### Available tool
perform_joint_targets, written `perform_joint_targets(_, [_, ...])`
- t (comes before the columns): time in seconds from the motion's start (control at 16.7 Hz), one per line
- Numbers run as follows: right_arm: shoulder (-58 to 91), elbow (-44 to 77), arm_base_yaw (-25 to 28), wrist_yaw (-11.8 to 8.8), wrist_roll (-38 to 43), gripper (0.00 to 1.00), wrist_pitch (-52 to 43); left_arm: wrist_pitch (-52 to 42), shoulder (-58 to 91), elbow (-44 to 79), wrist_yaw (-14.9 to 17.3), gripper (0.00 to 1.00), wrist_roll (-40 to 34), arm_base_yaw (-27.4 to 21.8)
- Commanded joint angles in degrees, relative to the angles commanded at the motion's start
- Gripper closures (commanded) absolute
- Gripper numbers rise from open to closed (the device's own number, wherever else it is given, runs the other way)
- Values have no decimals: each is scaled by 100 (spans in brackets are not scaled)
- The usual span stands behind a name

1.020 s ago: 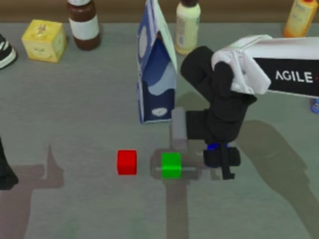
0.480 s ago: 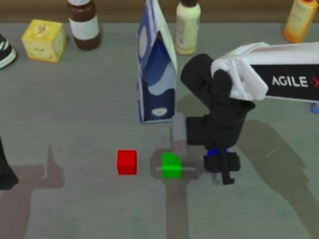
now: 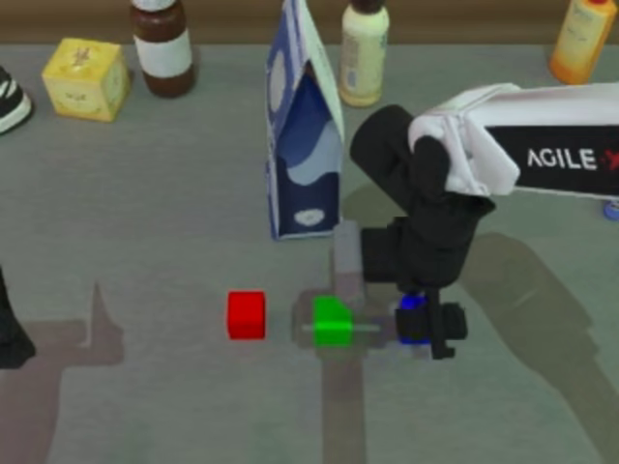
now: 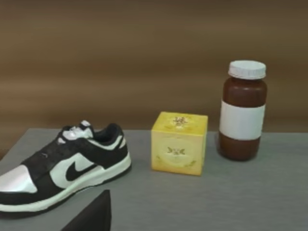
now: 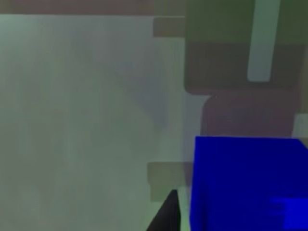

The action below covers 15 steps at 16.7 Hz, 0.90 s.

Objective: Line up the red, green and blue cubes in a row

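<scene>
Grey table [image 3: 145,193]; right arm [image 3: 542,135] lettered "AGILE".

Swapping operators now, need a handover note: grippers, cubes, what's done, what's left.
Right gripper: low over the table right of the green cube, blue cube between its fingers; whether the grip is on or released cannot be told.
Left arm: parked at the table's left edge, idle; its wrist view shows only the sneaker, yellow box and brown jar.
Red cube and green cube lie side by side in a row, a gap between them.
Done: red and green placed, blue in line right of green.
Left: release blue if still gripped, retract.
</scene>
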Motion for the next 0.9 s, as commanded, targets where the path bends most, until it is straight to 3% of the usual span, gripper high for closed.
perform_joint_targets(0.12, [0, 0, 0, 0, 0, 2, 0, 0, 0, 0, 0, 0, 0, 0])
perform_joint_targets(0.18, [0, 0, 0, 0, 0, 0, 0, 0, 0, 0, 0, 0, 0, 0])
perform_joint_targets(0.72, [-9, 19, -7, 1, -2, 0, -20, 0, 0, 0, 0, 0, 0, 0])
perform_joint_targets(0.9, [-136, 304, 9, 2, -22, 0, -425, 0, 0, 0, 0, 0, 0, 0])
